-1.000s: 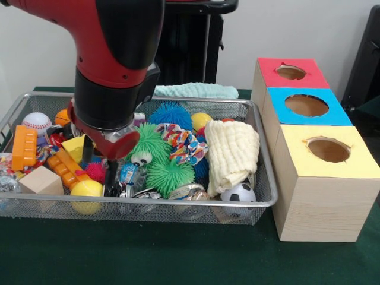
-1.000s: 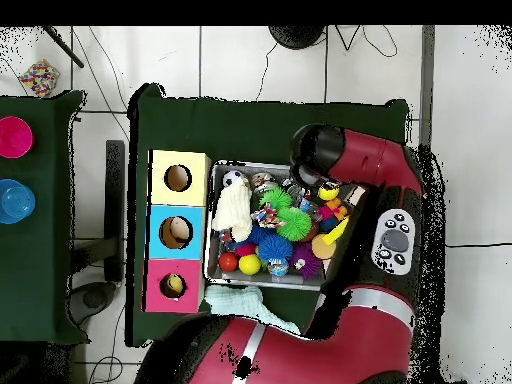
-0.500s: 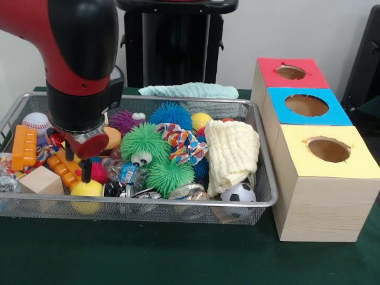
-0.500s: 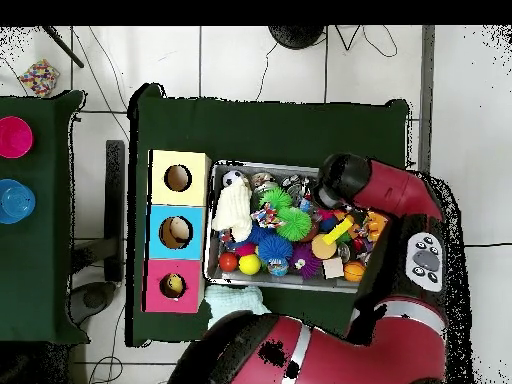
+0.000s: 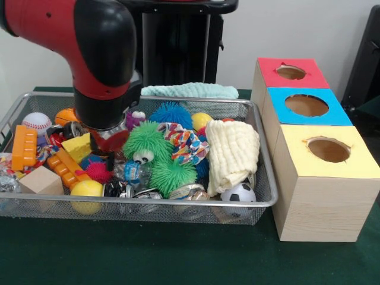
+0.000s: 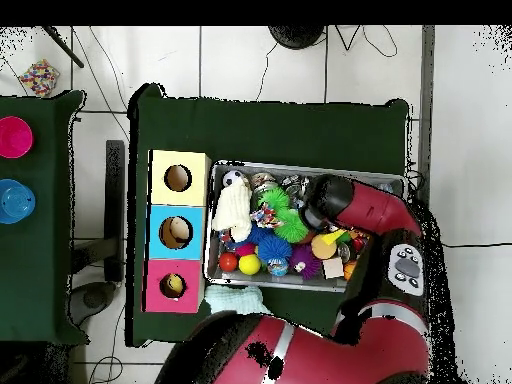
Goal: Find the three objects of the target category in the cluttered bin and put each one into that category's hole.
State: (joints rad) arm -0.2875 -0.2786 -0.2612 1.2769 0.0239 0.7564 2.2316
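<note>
The arm hangs over the left half of the wire bin [image 5: 261,199], its tool [image 5: 110,155] sunk among the toys just left of the green spiky ball [image 5: 144,144] with the googly eye. The arm's bulk and the clutter partly hide the tips, but the tool is spread wide and has nothing in it.

The target category is not evident from the pictures. Likely candidates lie close by: the pink spiky ball [image 5: 98,172], the yellow ball [image 5: 86,189] at the front wall and the wooden block [image 5: 41,180]. The three holes sit in the row of boxes to the right of the bin: red [image 5: 290,72], blue [image 5: 306,105] and yellow [image 5: 328,149].

To do this step well, the tool should close on one object only, gripping a firm part rather than soft spikes. A straight, slow lift would keep the rope toy [image 5: 183,142] and cream cloth [image 5: 233,152] from being dragged out. It should clear the bin's rim before moving toward the boxes.
</note>
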